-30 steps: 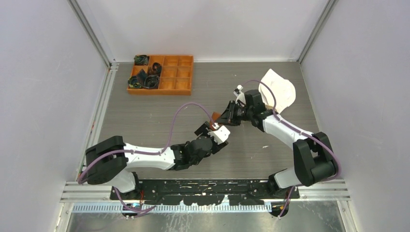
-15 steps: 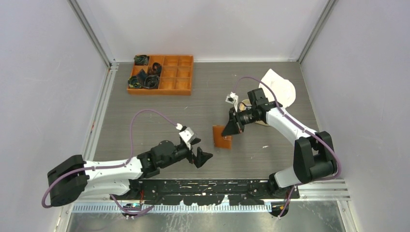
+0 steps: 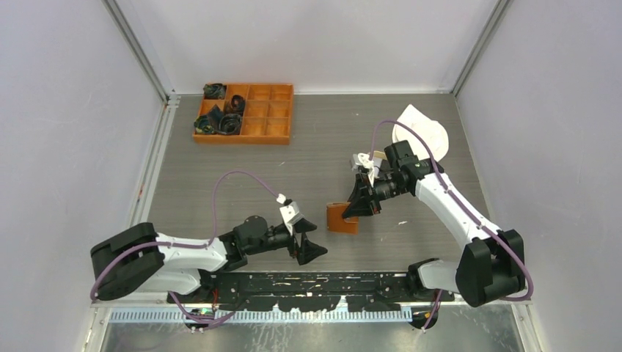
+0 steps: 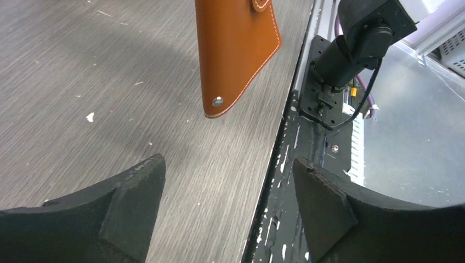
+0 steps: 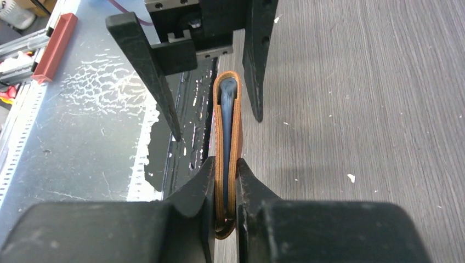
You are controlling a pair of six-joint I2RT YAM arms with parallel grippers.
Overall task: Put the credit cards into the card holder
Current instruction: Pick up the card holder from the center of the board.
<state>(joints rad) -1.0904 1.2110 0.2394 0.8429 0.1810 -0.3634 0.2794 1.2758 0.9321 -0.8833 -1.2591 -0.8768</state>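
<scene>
Right claw (image 5: 225,171) was pinching the folded wallet (image 5: 227,131) edge-on, one finger on each leather face. The wallet hung well above the table (image 3: 242,176) near the front rail. It didn't touch the table.

A dark blue-grey layer showed between the leather faces. It could be cards or lining, hard to say. No loose cards were visible on the table, so my read was that the cards were loaded and the wallet was being passed to the left claw.

Left claw (image 3: 311,239) was spread wide, holding nothing, just beside the wallet and facing it.

To do it well:
- Keep the wallet steady, so nothing slides out of the open edge.
- Release only once the left claw grips the leather.
- Move it away from the rail, since the stud corner (image 4: 217,101) sat close to the table edge.
- Bring the left claw onto the wallet to take it.

The table was grey wood-grain laminate with a few pale specks, flat and probably slick for leather. Plain pale walls enclosed it on three sides. An orange compartment box (image 3: 244,112) sat far left, well apart.
</scene>
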